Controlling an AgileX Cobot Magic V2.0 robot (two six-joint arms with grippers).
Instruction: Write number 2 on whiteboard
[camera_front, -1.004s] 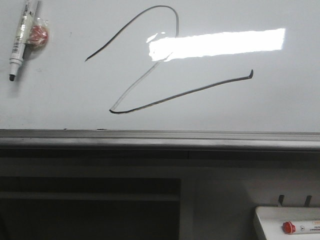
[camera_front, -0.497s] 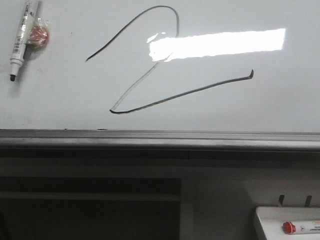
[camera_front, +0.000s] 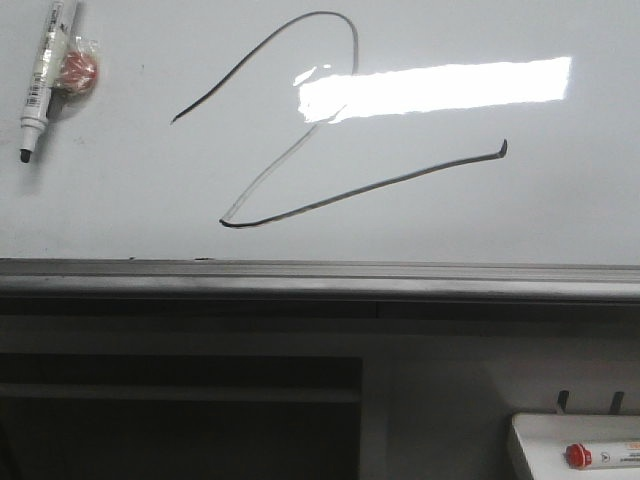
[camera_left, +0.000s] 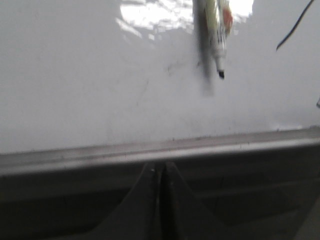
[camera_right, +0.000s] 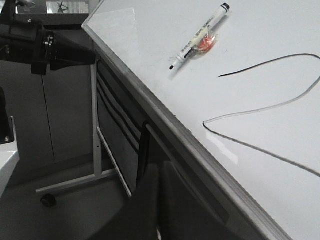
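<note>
Number 2 (camera_front: 330, 140) drawn across the middle of the whiteboard (camera_front: 560, 200), above its rail. Left gripper (camera_left: 160, 172) pressed closed, holding nothing. Right gripper (camera_right: 159, 220) blurred; opening cannot be told.

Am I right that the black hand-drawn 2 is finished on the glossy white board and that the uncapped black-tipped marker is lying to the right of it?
Not quite. The black hand-drawn 2 is indeed finished on the glossy white whiteboard, but the front view shows the uncapped black-tipped marker lying to its left, near the picture's upper left corner, not to its right.
</note>
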